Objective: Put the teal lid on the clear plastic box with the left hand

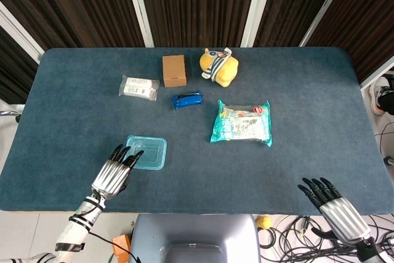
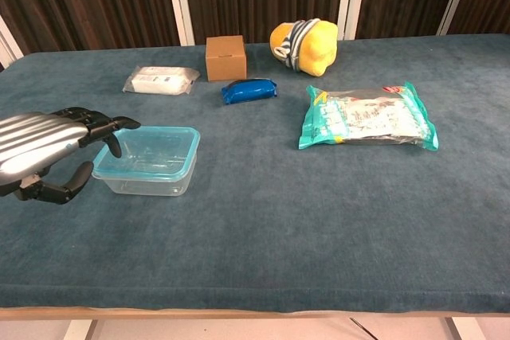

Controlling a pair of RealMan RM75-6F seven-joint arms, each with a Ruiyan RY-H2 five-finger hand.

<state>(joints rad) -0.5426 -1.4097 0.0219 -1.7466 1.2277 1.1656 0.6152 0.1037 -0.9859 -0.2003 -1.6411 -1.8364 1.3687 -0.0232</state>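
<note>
left hand [image 1: 115,170]: empty, fingers spread wide, just left of the box, fingertips over its near-left corner; contact could not be told from either view
right hand [image 1: 332,202]: empty, fingers apart, at the near right table edge, well clear of everything; only in head view
box [image 2: 147,160]: clear plastic, upright on the table [image 1: 295,97], near-left area
lid [image 1: 146,152]: teal, sat on top of the box, covering it
brown carton [image 1: 174,70]: far side, upright
white packet [image 1: 139,87]: just left of carton
blue pouch [image 1: 187,100]: in front of carton, near it
yellow plush toy [image 1: 218,66]: right of carton
teal snack bag [image 1: 242,122]: flat, centre-right, apart from the rest
</note>
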